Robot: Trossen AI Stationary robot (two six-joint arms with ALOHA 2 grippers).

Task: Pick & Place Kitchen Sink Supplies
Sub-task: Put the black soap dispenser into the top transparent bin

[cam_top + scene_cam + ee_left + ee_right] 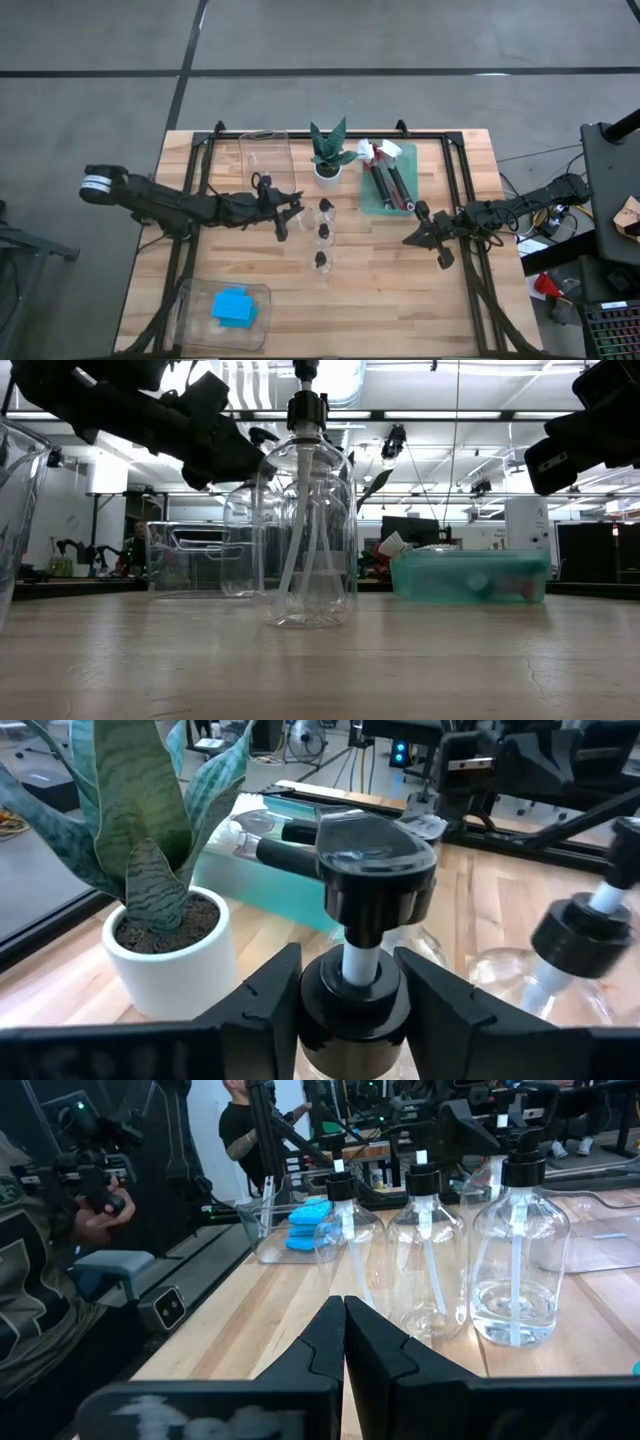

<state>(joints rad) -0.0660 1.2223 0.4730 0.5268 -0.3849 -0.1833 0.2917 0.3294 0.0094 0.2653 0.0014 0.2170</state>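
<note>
Ceiling lights (330, 375) glared brightly in the low view; the near desk (320, 670) looked perhaps slightly blurred; shadows stayed soft overhead.

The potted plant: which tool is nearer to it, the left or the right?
Left. The left tool is just beside the potted plant, around a clear bottle. The right tool is farther off, past the green tray.

High view: overhead, straight down, whole surface (400, 290) and both arms. Low view: surface height, level toward room, nearest bottle (306, 510) close. Left wrist view: very near pump bottle, plant (150, 870) beside. Right wrist view: faces three bottles farther off. All views share bottle row.
</note>
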